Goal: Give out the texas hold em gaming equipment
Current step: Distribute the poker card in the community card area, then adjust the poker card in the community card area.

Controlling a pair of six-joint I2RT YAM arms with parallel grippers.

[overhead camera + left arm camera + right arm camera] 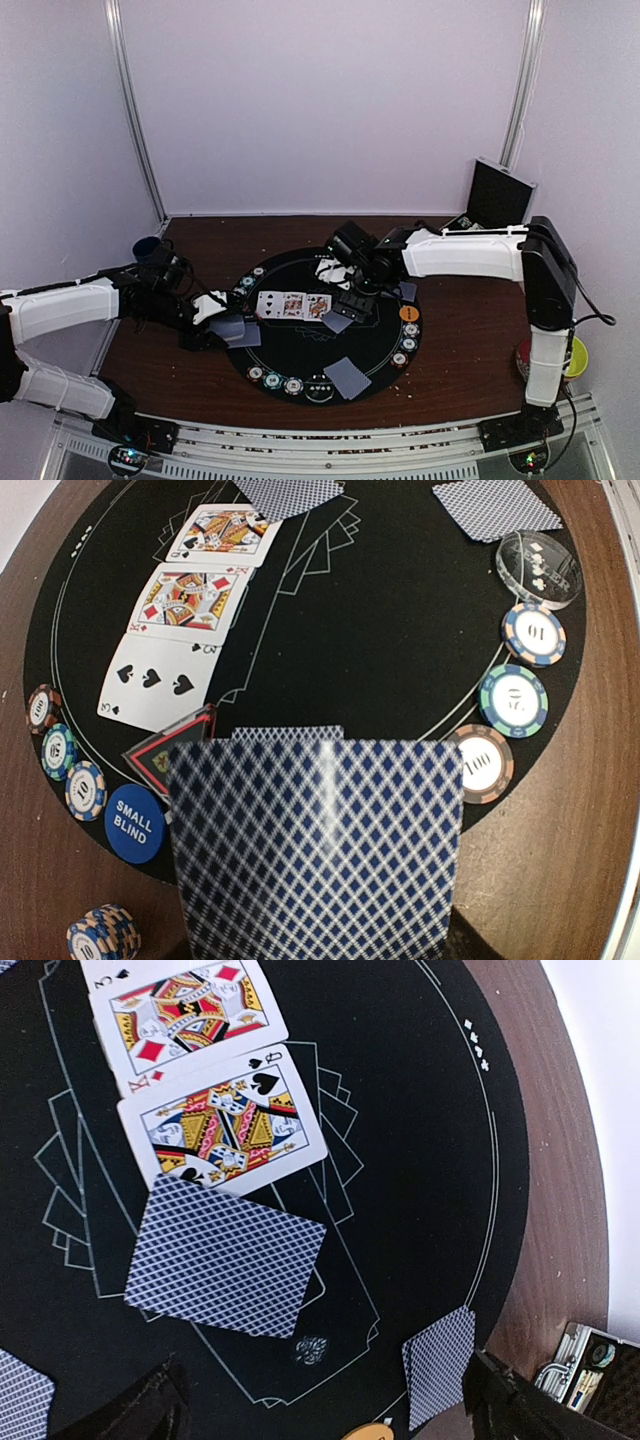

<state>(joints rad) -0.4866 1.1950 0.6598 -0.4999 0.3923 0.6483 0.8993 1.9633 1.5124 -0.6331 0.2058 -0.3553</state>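
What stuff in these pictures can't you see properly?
- Left wrist view: the held cards hide the left gripper fingers.
- Right wrist view: the face-down card hides its own face; the case is cut off by the corner.
- Top view: numbers on the chips are too small.

cards (292,305) on mat (300,350) centre | chips (275,380) along mat rim | case (500,195) behind-right

Top cam looks down from behind the arm bases over the whole table (470,340); both wrist cams sit close above the black mat (400,630), sharing the face-up cards (225,1125).
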